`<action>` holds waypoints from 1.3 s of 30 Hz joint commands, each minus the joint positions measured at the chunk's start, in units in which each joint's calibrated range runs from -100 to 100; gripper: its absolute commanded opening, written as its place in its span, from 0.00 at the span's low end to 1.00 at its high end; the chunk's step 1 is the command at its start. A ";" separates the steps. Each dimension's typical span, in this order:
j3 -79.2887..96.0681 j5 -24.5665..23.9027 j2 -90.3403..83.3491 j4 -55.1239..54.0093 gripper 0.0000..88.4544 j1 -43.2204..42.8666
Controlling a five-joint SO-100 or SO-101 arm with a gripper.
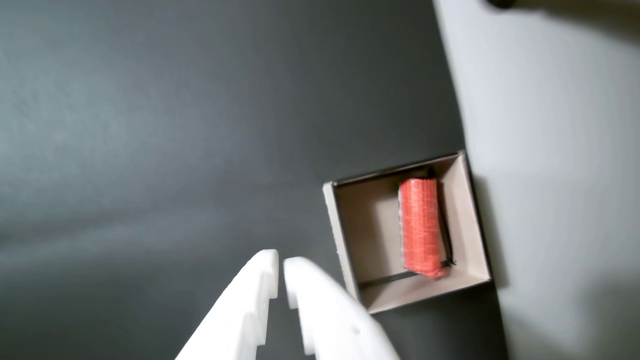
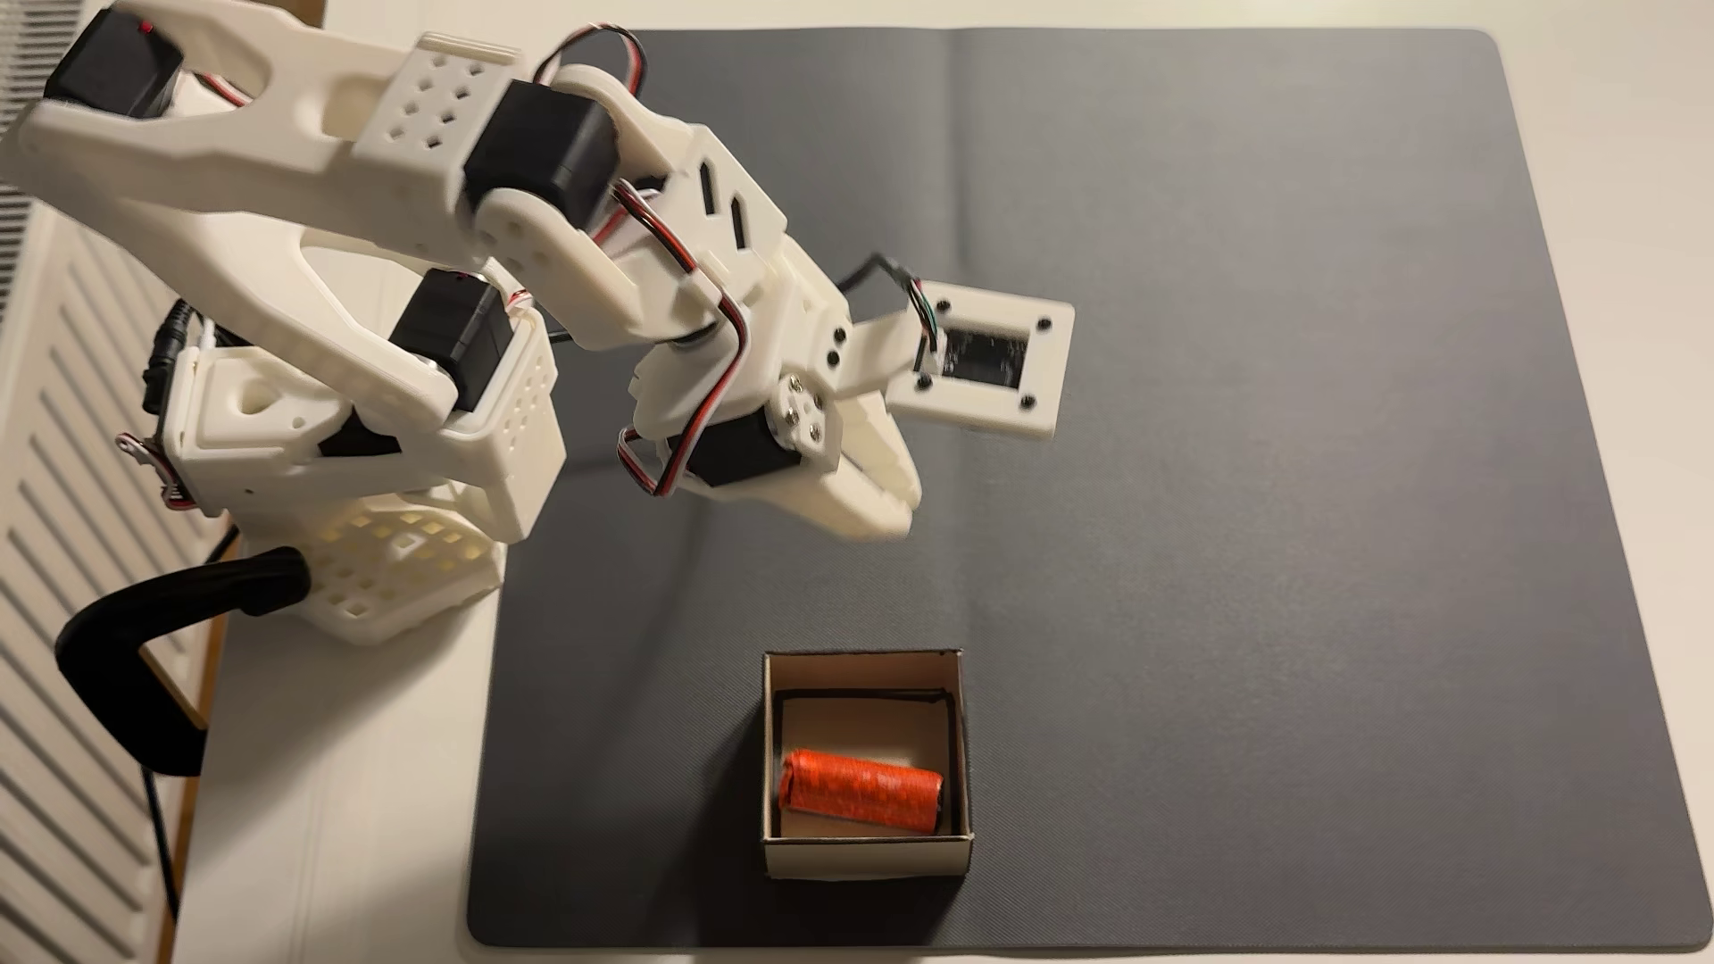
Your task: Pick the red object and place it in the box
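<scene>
In the fixed view the gripper (image 2: 895, 496) hangs over the mat (image 2: 1252, 371), well apart from the box (image 2: 867, 857), and grips nothing. The roll (image 2: 863, 791) lies on the box floor against the near wall, so the placing looks done; only pulling the arm clear seems left. In the wrist view the fingers (image 1: 260, 295) stand almost closed with a thin gap; the fixed view hides that gap but shows the whole arm (image 2: 278, 185).
</scene>
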 commanded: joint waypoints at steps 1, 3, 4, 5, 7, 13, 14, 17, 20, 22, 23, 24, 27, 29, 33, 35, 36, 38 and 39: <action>-1.22 -0.01 -6.75 1.10 0.01 -3.56; 0.87 -0.07 -10.24 1.10 0.01 -5.12; 2.13 -0.07 -12.20 1.10 0.01 -6.01; 3.50 -0.07 -14.15 1.10 0.01 -6.83; 6.67 -0.07 -18.32 1.10 0.01 -8.54; 19.10 -0.07 -32.43 1.10 0.01 -11.58; 21.27 -0.07 -34.81 1.10 0.01 -11.80; 26.72 -0.07 -38.90 1.01 0.01 -12.32; 29.53 -0.07 -37.37 1.01 0.01 -12.92; 32.43 -0.07 -37.20 0.83 0.01 -13.07; 33.79 -0.07 -37.20 0.66 0.01 -13.07; 35.42 -0.07 -37.45 0.66 0.01 -13.07; 38.78 -0.12 -37.71 1.01 0.01 -13.07; 38.87 -0.64 -37.45 1.80 0.01 -13.07; 38.87 -3.19 -37.45 5.29 0.01 -13.07; 38.87 -3.92 -37.45 8.35 0.01 -13.07; 38.87 -4.03 -37.45 10.28 0.01 -13.07; 38.87 -3.72 -37.88 14.30 0.01 -13.07; 38.87 -3.61 -37.88 16.66 0.01 -13.07</action>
